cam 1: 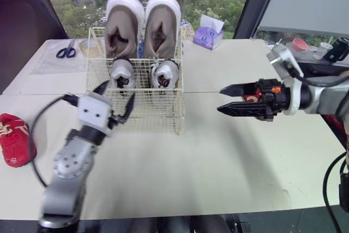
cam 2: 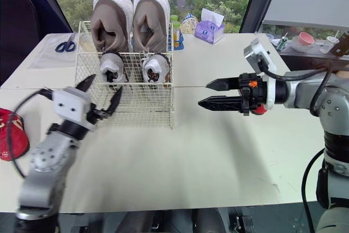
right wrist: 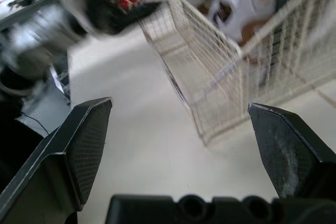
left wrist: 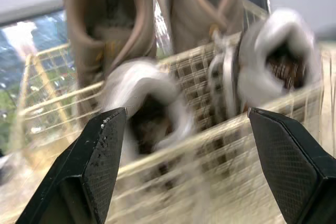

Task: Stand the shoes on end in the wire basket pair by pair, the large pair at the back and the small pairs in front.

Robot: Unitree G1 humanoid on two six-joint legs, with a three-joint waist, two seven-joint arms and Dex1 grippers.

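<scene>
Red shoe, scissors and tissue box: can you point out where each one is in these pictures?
Red shoe (cam 1: 15,140): left eye view, on its laced upper.
Scissors (cam 1: 65,53): left eye view, on the blue handles.
Tissue box (cam 1: 207,38): left eye view, on its purple side.

Spread fingers (left wrist: 100,166) frame the wire basket (left wrist: 220,129) (small grey shoes (left wrist: 152,108) before the tan pair (left wrist: 110,24)).

Bright daylight, wrist cams motion-blurred
</scene>
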